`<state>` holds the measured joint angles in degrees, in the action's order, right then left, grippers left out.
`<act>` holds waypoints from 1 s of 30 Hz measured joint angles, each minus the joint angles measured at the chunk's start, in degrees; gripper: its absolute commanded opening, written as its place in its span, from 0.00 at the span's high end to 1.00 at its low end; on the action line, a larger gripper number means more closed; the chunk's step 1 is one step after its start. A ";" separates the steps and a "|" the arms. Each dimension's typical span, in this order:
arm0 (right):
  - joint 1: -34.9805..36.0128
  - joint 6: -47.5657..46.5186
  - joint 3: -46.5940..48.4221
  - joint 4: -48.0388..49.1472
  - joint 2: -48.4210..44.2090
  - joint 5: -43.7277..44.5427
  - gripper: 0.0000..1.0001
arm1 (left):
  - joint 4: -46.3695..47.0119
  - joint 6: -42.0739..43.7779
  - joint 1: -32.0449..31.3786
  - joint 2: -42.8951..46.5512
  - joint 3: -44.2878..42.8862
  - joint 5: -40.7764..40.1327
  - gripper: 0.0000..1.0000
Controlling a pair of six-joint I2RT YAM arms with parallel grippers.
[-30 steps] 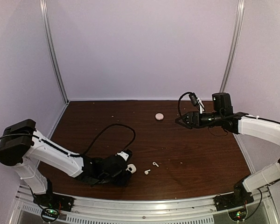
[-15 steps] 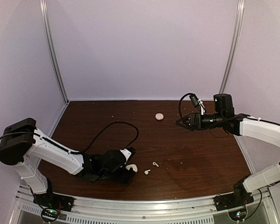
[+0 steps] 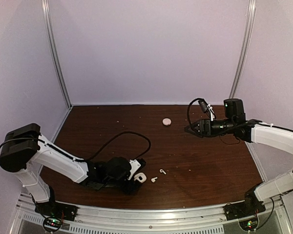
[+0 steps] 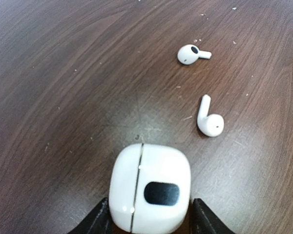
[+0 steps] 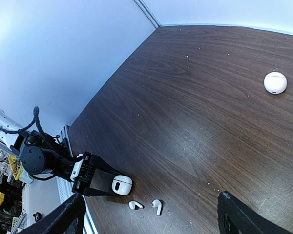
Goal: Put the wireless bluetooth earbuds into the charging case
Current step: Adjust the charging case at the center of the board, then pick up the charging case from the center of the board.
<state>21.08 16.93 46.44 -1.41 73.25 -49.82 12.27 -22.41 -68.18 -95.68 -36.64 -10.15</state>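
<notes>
The white charging case [image 4: 150, 195], lid closed, sits low on the table between my left gripper's [image 4: 151, 223] two black fingers, which stand at both of its sides. It shows near the front in the top view [image 3: 141, 178]. Two white earbuds lie loose on the wood just right of it: one nearer [image 4: 209, 119] [image 3: 154, 179], one farther [image 4: 191, 53] [image 3: 162, 171]. My right gripper [image 3: 188, 128] hovers open and empty above the back right of the table. Its view shows the case [image 5: 121, 185] and both earbuds [image 5: 157, 206] far below.
A flat pale pink round disc [image 3: 166, 121] lies at the back centre, left of the right gripper. A black cable [image 3: 122, 139] loops over the table behind the left arm. The metal front rail [image 3: 151, 214] runs close below the case.
My left gripper has shifted slightly right with the case, which now sits closer to the earbuds. The right arm has barely moved.
</notes>
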 measured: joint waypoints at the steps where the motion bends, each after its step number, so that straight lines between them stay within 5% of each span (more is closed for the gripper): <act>1: 0.00 0.00 0.00 0.00 0.00 -0.09 0.08 | 0.04 0.42 0.00 0.00 0.00 0.17 0.51; 16: 0.24 0.04 -2.21 0.00 -1.25 -0.79 0.09 | 0.68 6.99 0.00 -2.69 -2.54 0.46 0.38; 30: 0.48 0.28 -3.08 0.15 -1.38 -1.18 0.15 | 1.40 9.42 0.02 -3.08 -2.91 0.70 0.72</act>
<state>21.56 17.21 43.35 -1.26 71.88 -51.00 13.67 -12.99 -68.16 -98.76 -39.55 -9.45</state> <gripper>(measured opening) 0.864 0.454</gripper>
